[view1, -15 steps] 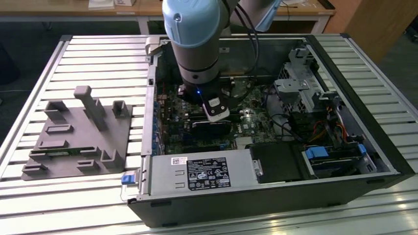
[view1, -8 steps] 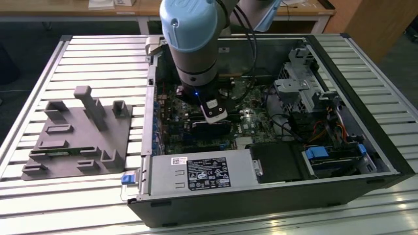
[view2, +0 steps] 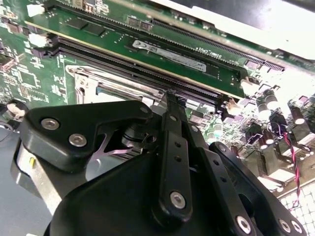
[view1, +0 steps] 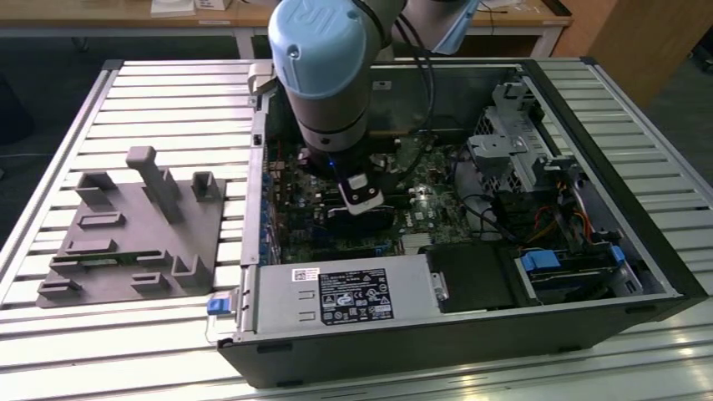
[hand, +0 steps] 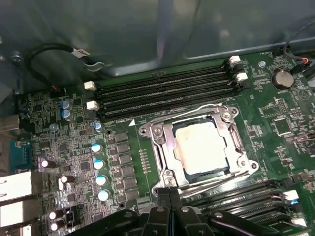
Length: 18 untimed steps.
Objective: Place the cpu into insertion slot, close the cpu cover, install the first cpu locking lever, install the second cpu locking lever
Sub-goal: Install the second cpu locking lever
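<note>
Clenched and empty, the gripper (hand: 170, 194) has its fingertips pressed together at the socket's edge, just beside the lever (hand: 216, 178) that runs along that side of the cover (hand: 160, 147). That cover lies shut over the cpu (hand: 201, 146), which sits flat in the slot (hand: 234, 139), straight ahead of the fingertips on the motherboard (hand: 74, 147).
</note>
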Each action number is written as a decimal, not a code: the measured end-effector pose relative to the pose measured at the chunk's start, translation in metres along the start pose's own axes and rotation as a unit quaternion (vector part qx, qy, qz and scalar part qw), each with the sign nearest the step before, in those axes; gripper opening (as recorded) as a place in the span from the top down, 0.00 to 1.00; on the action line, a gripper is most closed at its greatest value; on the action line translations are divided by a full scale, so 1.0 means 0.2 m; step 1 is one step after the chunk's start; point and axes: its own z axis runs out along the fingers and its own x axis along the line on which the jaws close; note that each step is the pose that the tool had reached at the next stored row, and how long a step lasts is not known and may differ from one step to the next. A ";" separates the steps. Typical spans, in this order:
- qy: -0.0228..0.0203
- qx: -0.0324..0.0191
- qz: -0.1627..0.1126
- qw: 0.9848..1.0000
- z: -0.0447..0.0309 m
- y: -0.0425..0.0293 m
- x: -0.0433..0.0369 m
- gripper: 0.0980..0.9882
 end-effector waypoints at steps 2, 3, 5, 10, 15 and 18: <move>0.001 -0.003 0.000 1.000 0.007 -0.002 0.002 0.99; 0.001 -0.004 0.001 1.000 0.012 -0.003 0.003 0.99; 0.002 -0.006 0.001 1.000 0.021 -0.006 0.004 0.99; 0.002 -0.008 0.001 1.000 0.039 -0.010 0.006 0.99; 0.002 -0.007 0.001 1.000 0.035 -0.009 0.006 0.99; 0.002 -0.007 0.001 1.000 0.010 0.000 0.005 0.99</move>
